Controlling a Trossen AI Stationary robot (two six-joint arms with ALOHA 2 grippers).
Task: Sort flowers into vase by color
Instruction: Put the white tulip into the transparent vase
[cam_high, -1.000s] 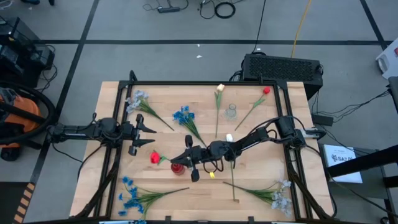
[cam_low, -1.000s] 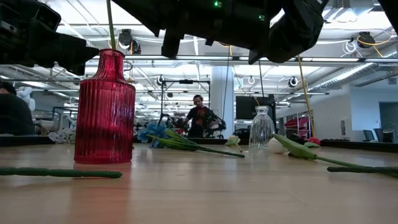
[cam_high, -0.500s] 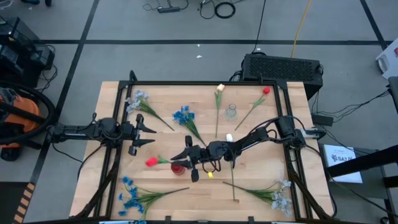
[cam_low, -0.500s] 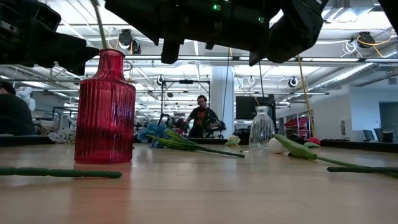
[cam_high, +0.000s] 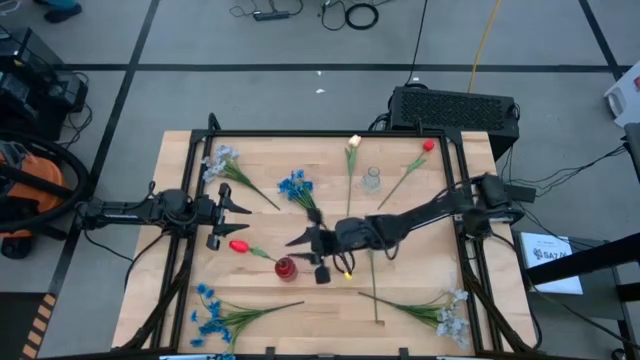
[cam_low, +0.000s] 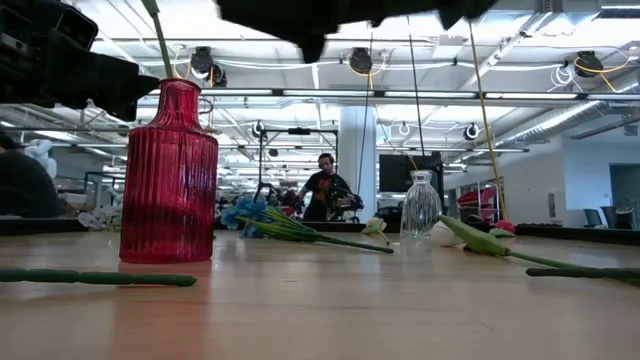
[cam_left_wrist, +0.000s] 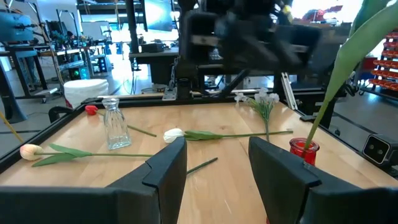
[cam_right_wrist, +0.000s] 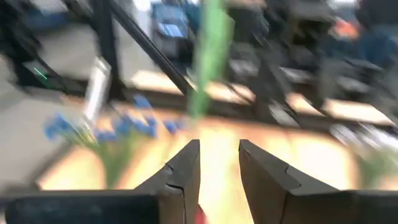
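Jaws of the right gripper (cam_high: 308, 243) stand parted with nothing between them, just beside the red vase (cam_high: 286, 267) near the middle of the bench (cam_high: 400, 280); the left gripper (cam_high: 238, 219) waits at the bench's left side — its jaws also apart and empty.

A red tulip (cam_high: 238, 245) stands in the red vase, its stem leaning out so the bloom hangs toward the left gripper. Blue clusters (cam_high: 208, 310) lie at the near left corner, and a pale bluish-white spray (cam_high: 450, 315) lies at the near right. Another pale spray (cam_high: 222, 160) rests at the far left, with a second blue cluster (cam_high: 293, 184) toward the middle. A cream tulip (cam_high: 353, 145) and a second red tulip (cam_high: 428, 146) lie at the far side, either side of a small clear vase (cam_high: 371, 180). A white tulip (cam_high: 368, 221) lies just by the right arm — partly hidden by it.
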